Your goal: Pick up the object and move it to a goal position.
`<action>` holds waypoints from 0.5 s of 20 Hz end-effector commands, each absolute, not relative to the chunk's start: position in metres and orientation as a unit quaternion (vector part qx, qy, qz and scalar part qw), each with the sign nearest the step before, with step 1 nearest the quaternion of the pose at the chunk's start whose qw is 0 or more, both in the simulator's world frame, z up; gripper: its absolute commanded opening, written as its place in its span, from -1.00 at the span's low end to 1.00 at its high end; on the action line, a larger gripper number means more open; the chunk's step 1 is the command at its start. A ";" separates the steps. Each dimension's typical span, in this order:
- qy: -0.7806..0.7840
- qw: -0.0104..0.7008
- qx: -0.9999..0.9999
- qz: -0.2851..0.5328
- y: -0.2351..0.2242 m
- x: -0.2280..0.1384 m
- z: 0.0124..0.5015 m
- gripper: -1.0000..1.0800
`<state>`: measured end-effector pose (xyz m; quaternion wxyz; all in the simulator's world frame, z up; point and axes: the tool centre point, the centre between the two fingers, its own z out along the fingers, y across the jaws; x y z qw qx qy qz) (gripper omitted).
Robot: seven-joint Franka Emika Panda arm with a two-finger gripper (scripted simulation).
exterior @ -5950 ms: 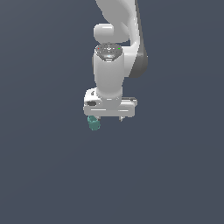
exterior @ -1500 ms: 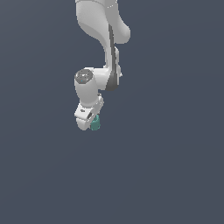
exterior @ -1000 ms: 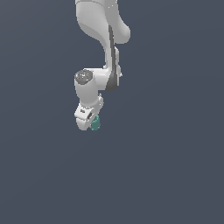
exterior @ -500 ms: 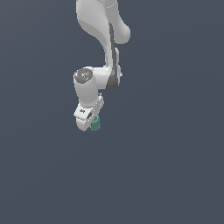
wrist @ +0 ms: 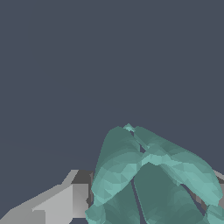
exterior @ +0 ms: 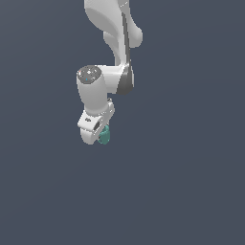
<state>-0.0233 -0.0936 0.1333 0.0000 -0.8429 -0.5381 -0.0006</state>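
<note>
The object (exterior: 104,135) is a small teal-green lumpy item held at the tip of my white gripper (exterior: 99,134), left of centre in the exterior view. The gripper is shut on it and hangs below the white wrist, with nothing shown under it. In the wrist view the object (wrist: 148,179) fills the near part of the picture as lobed teal lumps, pressed against a grey finger (wrist: 61,203). The other finger is mostly hidden behind the object.
The white arm (exterior: 112,28) comes down from the top of the exterior view. All around is a plain dark grey-blue background with no other objects, edges or goal marker visible.
Over six seconds the arm has swung to the exterior view's left and turned its wrist, coming over to the object. In the last second and a half it has visibly moved.
</note>
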 end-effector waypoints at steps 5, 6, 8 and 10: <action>-0.538 0.000 -0.843 -0.001 -0.085 0.010 0.182 -1.00; -0.538 0.000 -0.843 -0.001 -0.084 0.015 0.189 -1.00; -0.538 0.000 -0.843 -0.001 -0.081 0.025 0.204 -1.00; -0.538 0.000 -0.843 -0.001 -0.079 0.035 0.217 -1.00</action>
